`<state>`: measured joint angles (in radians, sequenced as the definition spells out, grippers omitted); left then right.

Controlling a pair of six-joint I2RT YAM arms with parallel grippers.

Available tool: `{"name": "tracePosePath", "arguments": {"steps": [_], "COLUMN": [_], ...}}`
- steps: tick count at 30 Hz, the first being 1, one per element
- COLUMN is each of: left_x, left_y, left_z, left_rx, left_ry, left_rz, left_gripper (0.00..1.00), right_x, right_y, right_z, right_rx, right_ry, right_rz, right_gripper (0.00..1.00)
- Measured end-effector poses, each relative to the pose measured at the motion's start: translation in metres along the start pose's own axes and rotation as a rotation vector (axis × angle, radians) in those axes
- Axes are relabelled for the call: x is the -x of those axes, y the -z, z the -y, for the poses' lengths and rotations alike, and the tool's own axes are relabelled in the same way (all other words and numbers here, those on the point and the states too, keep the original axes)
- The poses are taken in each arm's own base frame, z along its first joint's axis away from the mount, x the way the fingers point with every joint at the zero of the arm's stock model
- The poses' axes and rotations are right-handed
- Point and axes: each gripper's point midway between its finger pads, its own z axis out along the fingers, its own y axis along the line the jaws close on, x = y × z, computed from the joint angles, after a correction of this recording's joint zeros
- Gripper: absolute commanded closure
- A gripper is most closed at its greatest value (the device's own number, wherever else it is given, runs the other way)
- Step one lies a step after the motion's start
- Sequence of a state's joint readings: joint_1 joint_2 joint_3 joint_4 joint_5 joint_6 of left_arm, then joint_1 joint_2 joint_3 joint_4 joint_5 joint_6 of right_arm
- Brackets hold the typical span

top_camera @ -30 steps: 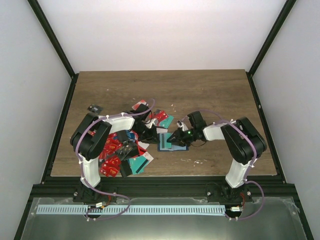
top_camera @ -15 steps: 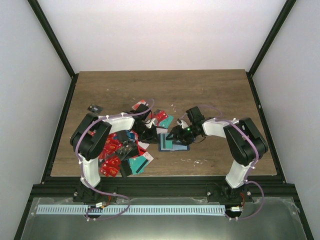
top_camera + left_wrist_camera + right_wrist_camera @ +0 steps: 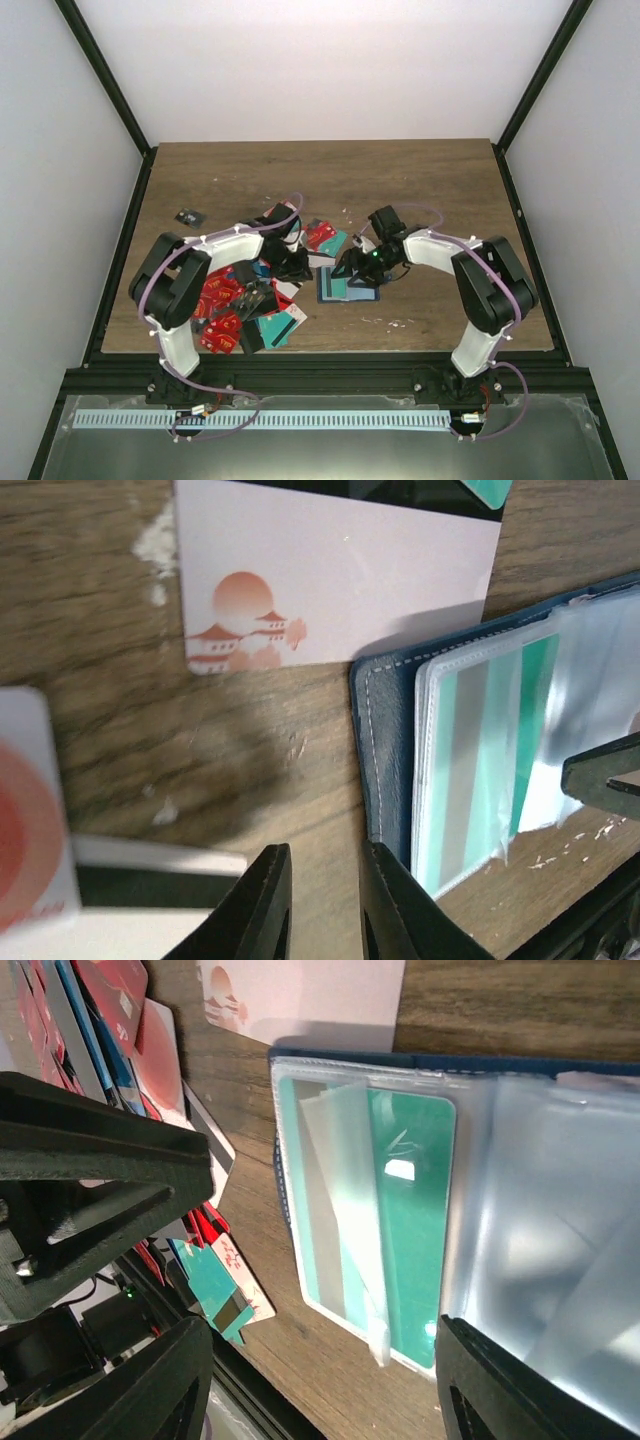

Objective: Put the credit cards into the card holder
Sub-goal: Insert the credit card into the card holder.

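Left pincer (image 3: 322, 852): I see its two fingers close together with a thin gap. Nothing is in the gap.
Where it is: It hangs over bare wood, just beside the blue edge of the card holder (image 3: 385, 740). I cannot tell if it touches the wood.
Right pincer (image 3: 320, 1335): I see it spread wide. It holds nothing. It is over the clear pockets of the holder.
Card holder: It lies open on the table (image 3: 420, 180), between my two arms, near the front middle.
Inside it: A teal card (image 3: 410, 1210) sits in a clear pocket.
Beside it: A white card with a pink tower picture (image 3: 340, 580) lies flat on the wood, right at the holder's corner.
Credit cards (image 3: 235, 305): Most lie in a messy heap, red and teal, under my left arm.
Other thing: A small black object (image 3: 187, 216) lies alone by the left edge.
Table: Brown wood with a few white specks.
Room: Plain white walls and black frame bars around the table.
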<state>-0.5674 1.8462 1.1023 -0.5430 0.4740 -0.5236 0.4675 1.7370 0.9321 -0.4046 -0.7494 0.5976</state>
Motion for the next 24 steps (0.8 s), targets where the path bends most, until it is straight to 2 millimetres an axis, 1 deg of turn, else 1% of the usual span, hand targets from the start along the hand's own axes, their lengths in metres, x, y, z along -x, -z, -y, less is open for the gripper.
{"name": "tracePosePath", "arguments": {"steps": [3,6,9,12,13,15,19,21,24], "left_x": [0.0,0.001,-0.001,-0.004,-0.006,-0.013,-0.036,-0.047,-0.06], "left_y": [0.015,0.035,0.059,0.084,0.09,0.102,0.115,0.118,0.119], "left_z": [0.0,0.0,-0.004,-0.018,-0.025,-0.045,-0.095,-0.116,-0.136], "left_rx": [0.031,0.07,0.125,0.183,0.199,0.233,0.308,0.336,0.353], "left_ry": [-0.004,-0.013,-0.008,0.028,0.045,0.098,0.24,0.308,0.385], "left_rz": [0.033,0.081,0.134,0.191,0.205,0.23,0.242,0.244,0.249], "left_gripper": [0.7,0.69,0.69,0.69,0.69,0.69,0.71,0.71,0.73], "right_x": [0.002,0.007,0.009,0.002,-0.001,-0.009,-0.026,-0.032,-0.039], "right_y": [0.009,0.021,0.032,0.033,0.03,0.022,-0.003,-0.018,-0.047], "right_z": [-0.006,-0.019,-0.042,-0.067,-0.078,-0.097,-0.128,-0.137,-0.14], "right_rx": [-0.021,-0.036,-0.012,0.035,0.061,0.113,0.215,0.249,0.268], "right_ry": [0.02,0.058,0.125,0.183,0.207,0.243,0.294,0.306,0.3], "right_rz": [0.018,0.055,0.095,0.108,0.107,0.095,0.046,0.02,-0.033], "right_gripper": [0.36,0.35,0.35,0.35,0.36,0.37,0.39,0.4,0.43]}}
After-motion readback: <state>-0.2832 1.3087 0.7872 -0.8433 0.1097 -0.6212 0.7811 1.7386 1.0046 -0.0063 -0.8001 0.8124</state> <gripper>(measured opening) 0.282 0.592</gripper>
